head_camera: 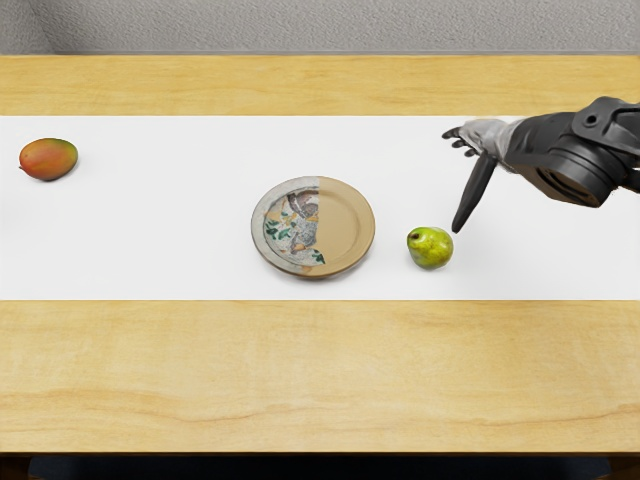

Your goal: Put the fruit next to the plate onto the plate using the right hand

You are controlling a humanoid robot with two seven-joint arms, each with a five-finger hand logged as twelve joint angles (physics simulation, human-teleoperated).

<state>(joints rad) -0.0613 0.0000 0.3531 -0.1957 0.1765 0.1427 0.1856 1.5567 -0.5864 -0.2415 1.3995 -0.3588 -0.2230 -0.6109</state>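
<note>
A green pear-like fruit (430, 247) lies on the white strip just right of the plate (345, 200), a round dish that is half patterned, half plain tan. My right hand (470, 165) hovers up and to the right of the fruit, fingers spread and holding nothing. Its long dark thumb points down toward the fruit and stops a little short of it. The right arm enters from the picture's right edge. No left arm shows.
A red and green mango (48, 158) rests far left on the white strip. The wooden table (320, 380) extends in front and behind the strip, with a grey wall at the back.
</note>
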